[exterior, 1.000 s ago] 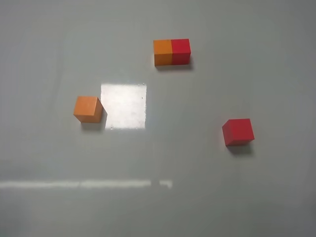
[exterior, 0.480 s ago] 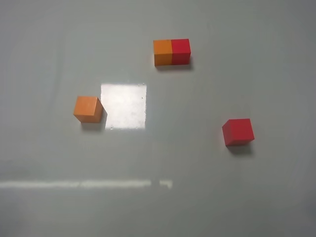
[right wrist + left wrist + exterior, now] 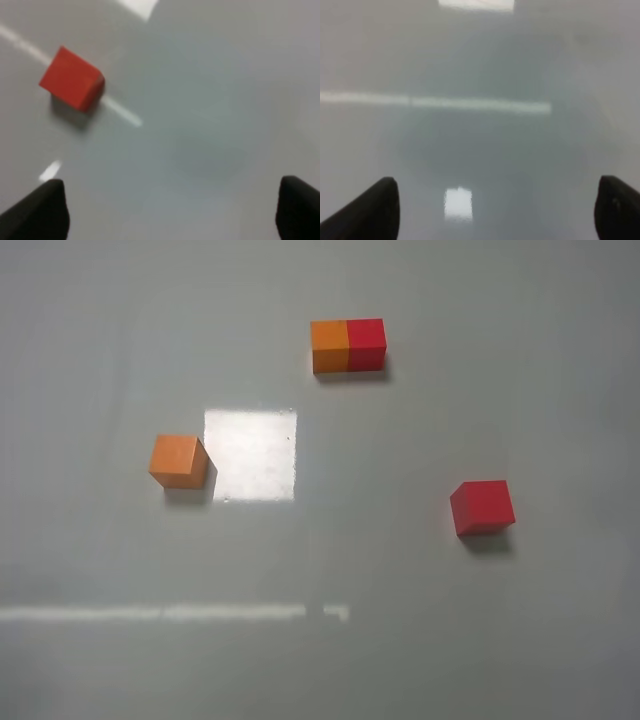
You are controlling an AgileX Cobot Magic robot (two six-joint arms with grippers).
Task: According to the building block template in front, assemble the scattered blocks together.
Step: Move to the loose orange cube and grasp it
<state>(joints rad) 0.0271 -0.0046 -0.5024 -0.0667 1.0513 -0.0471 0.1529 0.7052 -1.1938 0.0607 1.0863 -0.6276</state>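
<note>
The template [image 3: 348,345], an orange block joined to a red block on its right, stands at the back middle of the grey table [image 3: 400,640]. A loose orange block [image 3: 178,460] sits at the left. A loose red block [image 3: 482,506] sits at the right and also shows in the right wrist view [image 3: 71,78]. No arm shows in the exterior view. My left gripper [image 3: 495,210] is open over bare table, with no block in its view. My right gripper [image 3: 172,210] is open and empty, well short of the red block.
A bright square glare patch [image 3: 250,454] lies beside the orange block, and a thin light streak [image 3: 170,613] crosses the front of the table. Nothing else stands on the surface.
</note>
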